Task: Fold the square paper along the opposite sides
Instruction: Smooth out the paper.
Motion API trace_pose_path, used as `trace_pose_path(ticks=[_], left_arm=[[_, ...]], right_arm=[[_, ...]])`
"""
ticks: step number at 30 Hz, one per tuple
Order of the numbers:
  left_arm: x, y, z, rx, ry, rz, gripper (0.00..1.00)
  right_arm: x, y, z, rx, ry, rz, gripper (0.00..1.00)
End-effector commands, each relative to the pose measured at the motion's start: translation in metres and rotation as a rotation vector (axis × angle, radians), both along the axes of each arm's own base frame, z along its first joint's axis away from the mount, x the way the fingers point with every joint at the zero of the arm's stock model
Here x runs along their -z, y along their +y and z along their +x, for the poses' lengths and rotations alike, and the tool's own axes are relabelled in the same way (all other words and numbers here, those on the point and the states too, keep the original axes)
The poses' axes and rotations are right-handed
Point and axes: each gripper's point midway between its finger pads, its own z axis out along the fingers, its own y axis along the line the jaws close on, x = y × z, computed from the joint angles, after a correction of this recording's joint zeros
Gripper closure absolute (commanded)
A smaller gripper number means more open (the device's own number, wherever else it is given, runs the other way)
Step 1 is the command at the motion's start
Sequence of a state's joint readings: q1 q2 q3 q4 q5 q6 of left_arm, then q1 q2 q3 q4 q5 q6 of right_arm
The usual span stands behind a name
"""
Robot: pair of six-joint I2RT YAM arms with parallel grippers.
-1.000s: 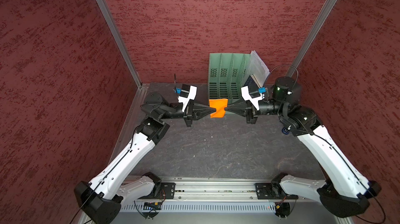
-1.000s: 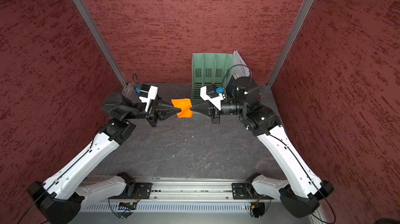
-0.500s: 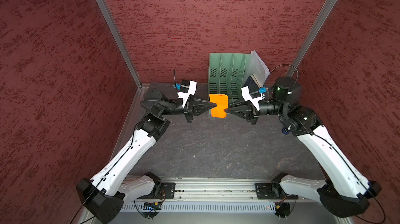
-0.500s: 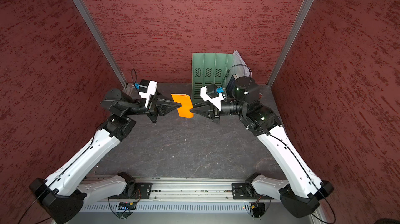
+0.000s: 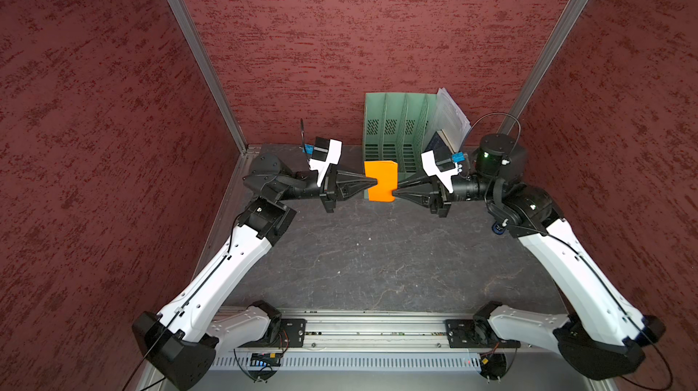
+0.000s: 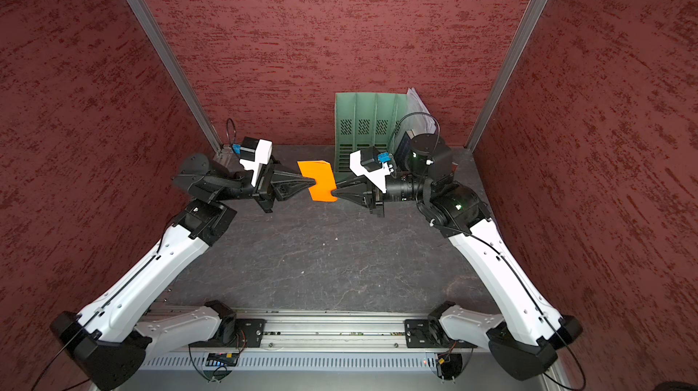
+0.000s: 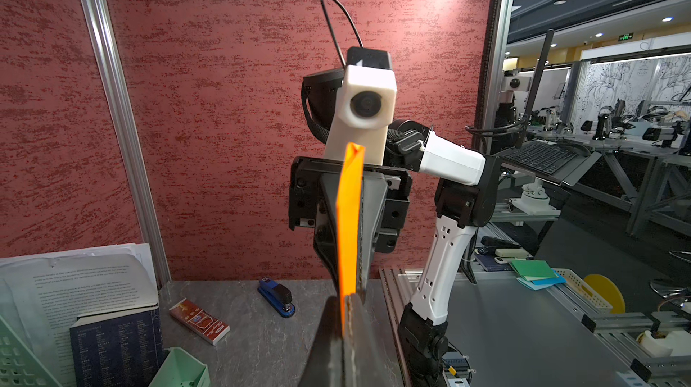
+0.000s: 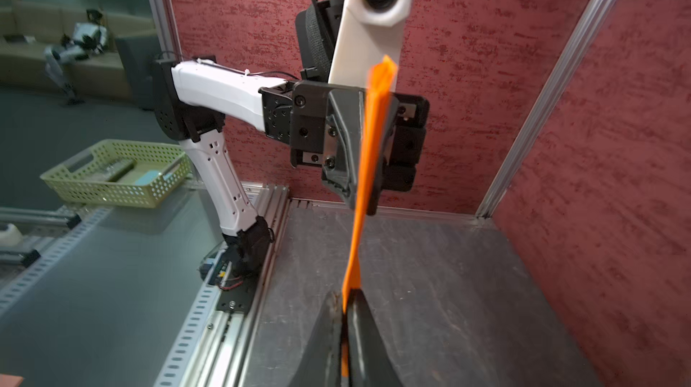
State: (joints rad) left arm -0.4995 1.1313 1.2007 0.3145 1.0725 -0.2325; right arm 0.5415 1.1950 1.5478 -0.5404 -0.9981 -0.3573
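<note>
Left claw: square paper (image 5: 382, 177) tight between; right claw: slightly open around its edge

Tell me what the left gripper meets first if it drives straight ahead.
The square paper it is shut on; past that sheet, likely the right gripper, facing it from the opposite edge.

The file rack (image 5: 393, 125) is pale green, patterned with rows of small slots. The square paper (image 5: 382, 172) is seen in plain bright orange. White sheets (image 5: 451, 113) with grey print and a dark navy book (image 7: 116, 344) are noted beside the file rack. The walls (image 5: 340, 49) are coloured dark red with darker mottled streaks. The tabletop (image 5: 377, 257) is dark grey, veined with pale lines. The left arm (image 5: 234, 268) and right arm (image 5: 578, 276) are shelled in white with black joints; the left gripper (image 5: 375, 181) and right gripper (image 5: 394, 193) are black. Near the file rack, a blue and black stapler (image 7: 276, 297) is shown
</note>
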Motion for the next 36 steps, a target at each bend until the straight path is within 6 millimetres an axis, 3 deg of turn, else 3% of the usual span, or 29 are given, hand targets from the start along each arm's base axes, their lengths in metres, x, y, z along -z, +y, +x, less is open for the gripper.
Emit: trace_pose_path(ticks=[1, 4, 7, 9, 11, 13, 17, 18, 20, 21, 23, 26, 30, 33, 35, 36], left_arm=[[-0.017, 0.005, -0.007, -0.006, -0.04, -0.029, 1.0], [-0.018, 0.006, -0.008, -0.008, -0.047, -0.033, 1.0], [-0.021, 0.007, -0.008, -0.011, -0.053, -0.039, 1.0], [-0.023, 0.007, -0.009, -0.01, -0.06, -0.045, 1.0], [-0.025, 0.008, -0.011, -0.011, -0.066, -0.049, 1.0], [-0.027, 0.009, -0.012, -0.011, -0.074, -0.053, 1.0], [-0.03, 0.01, -0.015, -0.013, -0.085, -0.059, 1.0], [-0.031, 0.011, -0.015, -0.013, -0.088, -0.06, 1.0], [-0.033, 0.012, -0.017, -0.014, -0.094, -0.064, 1.0], [-0.035, 0.012, -0.017, -0.015, -0.097, -0.067, 1.0], [-0.036, 0.013, -0.019, -0.014, -0.102, -0.069, 1.0], [-0.037, 0.014, -0.02, -0.014, -0.108, -0.072, 1.0], [-0.036, 0.013, -0.02, -0.014, -0.105, -0.071, 1.0], [-0.037, 0.014, -0.02, -0.016, -0.108, -0.072, 1.0], [-0.037, 0.014, -0.02, -0.018, -0.11, -0.073, 1.0], [-0.038, 0.014, -0.021, -0.017, -0.112, -0.074, 1.0]], right_arm=[[-0.001, 0.0, -0.001, -0.012, -0.005, 0.006, 1.0], [-0.001, 0.0, -0.002, -0.011, -0.004, 0.007, 1.0], [-0.001, 0.0, -0.002, -0.012, -0.002, 0.008, 0.8], [0.0, 0.0, -0.001, -0.011, 0.0, 0.008, 0.75], [0.0, 0.0, -0.001, -0.012, 0.002, 0.008, 0.81], [0.0, 0.0, -0.002, -0.017, 0.002, 0.008, 1.0], [0.0, 0.0, -0.001, -0.017, 0.002, 0.008, 1.0], [0.001, 0.001, -0.001, -0.015, 0.005, 0.006, 0.96], [0.002, 0.001, 0.0, -0.015, 0.007, 0.006, 0.77], [0.002, 0.001, 0.0, -0.015, 0.009, 0.005, 0.74], [0.004, 0.002, 0.002, -0.016, 0.014, 0.003, 0.76], [0.005, 0.003, 0.002, -0.024, 0.019, 0.001, 1.0], [0.004, 0.003, 0.002, -0.026, 0.021, 0.003, 1.0], [0.005, 0.004, 0.003, -0.022, 0.025, 0.002, 0.75], [0.005, 0.004, 0.003, -0.023, 0.027, 0.002, 0.78], [0.006, 0.004, 0.004, -0.023, 0.027, 0.001, 0.86]])
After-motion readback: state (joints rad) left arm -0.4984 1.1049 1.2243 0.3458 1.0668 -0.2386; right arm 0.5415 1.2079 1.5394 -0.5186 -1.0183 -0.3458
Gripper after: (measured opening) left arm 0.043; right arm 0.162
